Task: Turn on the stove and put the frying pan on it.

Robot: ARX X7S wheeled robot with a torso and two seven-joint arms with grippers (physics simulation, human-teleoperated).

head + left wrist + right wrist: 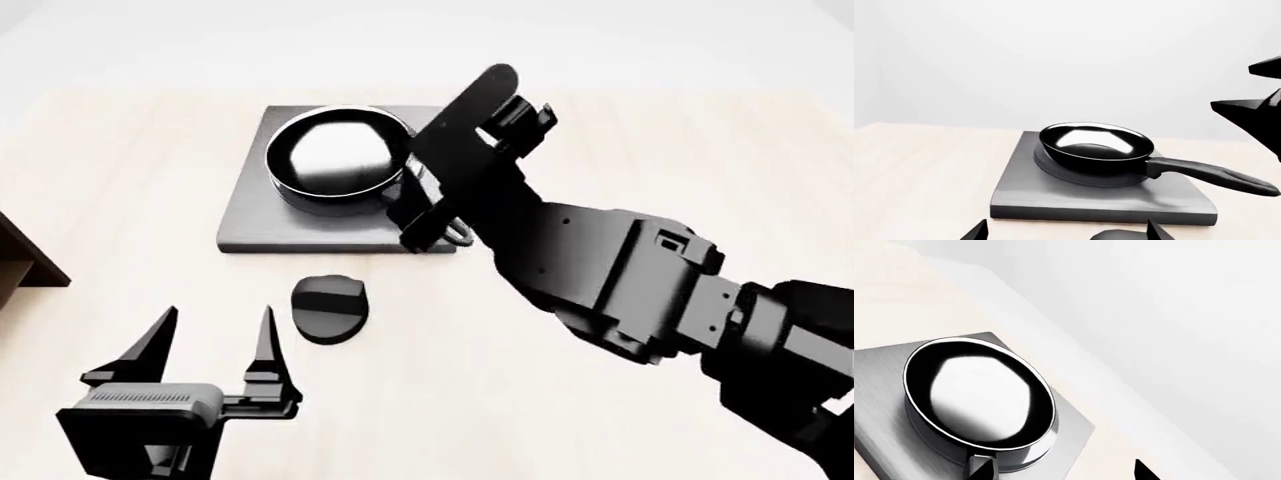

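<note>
The frying pan sits on the stove burner, just beyond the released right end effector above its handle, while the left end effector hovers spread near the knob.

Right arm hides frying pan handle in head view; burner mostly covered.

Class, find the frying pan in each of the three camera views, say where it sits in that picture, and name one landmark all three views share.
Left wrist view: the frying pan sits at centre on the burner, handle running to the right edge.
Head view: the frying pan is upper centre-left, its handle hidden behind the right arm.
Right wrist view: the frying pan fills the lower left.
Shared landmark: the stove, the grey plate under the pan.
</note>
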